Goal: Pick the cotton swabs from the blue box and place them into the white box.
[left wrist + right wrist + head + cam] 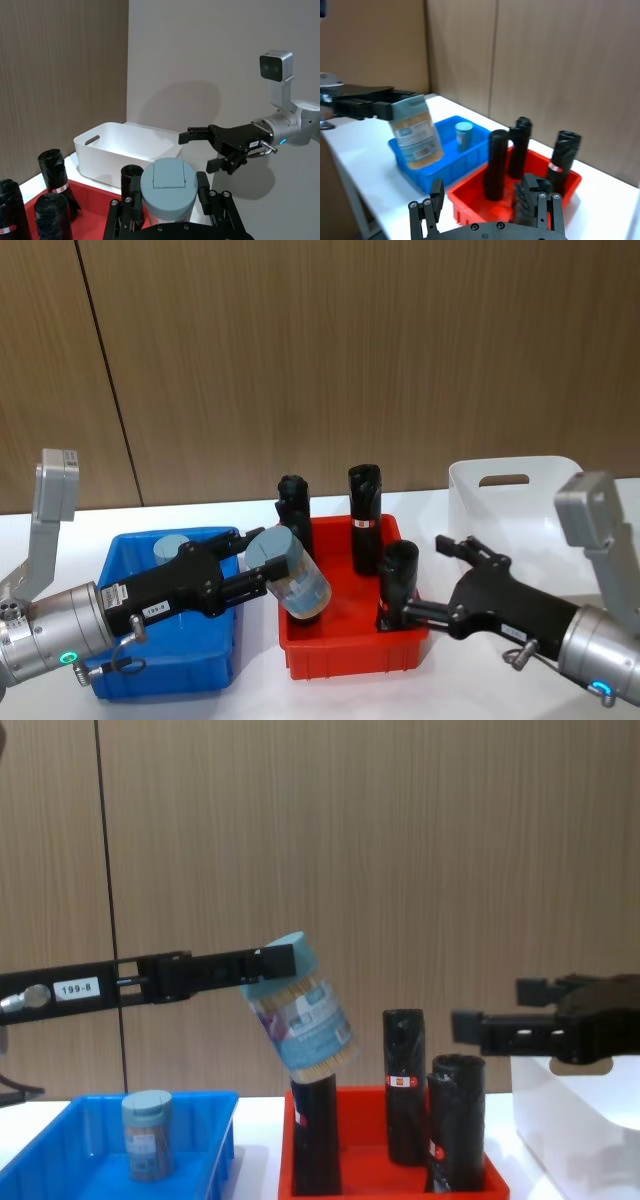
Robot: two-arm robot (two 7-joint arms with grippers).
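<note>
**Left to right.** A shallow bright blue plastic box (165,670) lay on the white table (420,502). One small clear plastic jar of cotton swabs with a grey-blue lid (147,1134) stood upright inside it. The left gripper (255,562) was clamped on the lid end of a second jar of the same kind (292,578). This second jar was tilted in the air, base lowest, above the left edge of a red plastic bin (350,658). Several tall black rolls with red-white labels (364,510) stood in the red bin. The right gripper (436,578) hovered near that bin's right front corner, its jaws spread wide and empty. At far right stood a taller white plastic box (520,505) with an oval handle cut-out.
</note>
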